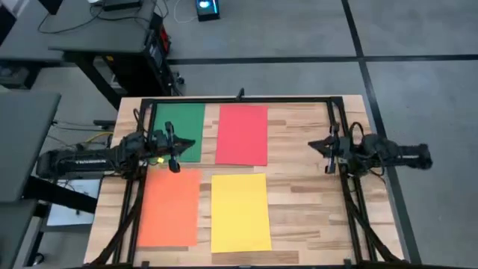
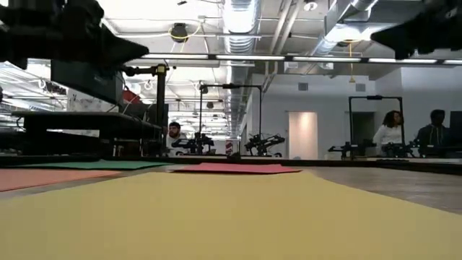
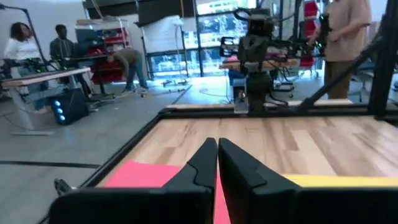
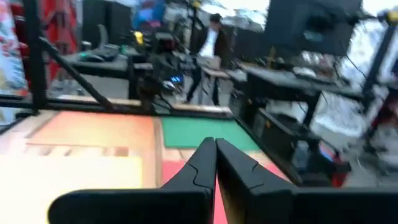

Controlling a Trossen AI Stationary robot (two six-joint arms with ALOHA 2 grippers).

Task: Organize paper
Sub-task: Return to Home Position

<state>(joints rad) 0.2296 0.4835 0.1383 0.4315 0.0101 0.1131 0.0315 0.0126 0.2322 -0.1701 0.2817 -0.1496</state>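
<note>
sorting appears complete: four colour groups lie flat and apart on the wooden table (image 1: 310, 205); green paper (image 1: 183, 119) and pink-red paper (image 1: 242, 134) in the back row, orange paper (image 1: 169, 207) and yellow paper (image 1: 240, 212) in front; no stray sheet visible; how many sheets lie in each cannot be told; judged left: only parking the arms. left gripper (image 1: 191, 143) hangs over the green paper's corner, fingers clenched, empty; right gripper (image 1: 313, 144) over bare wood, likewise clenched on nothing. black frame (image 1: 239, 99) rims the table; people (image 3: 22, 40) work well beyond; nothing obstructs.
</note>
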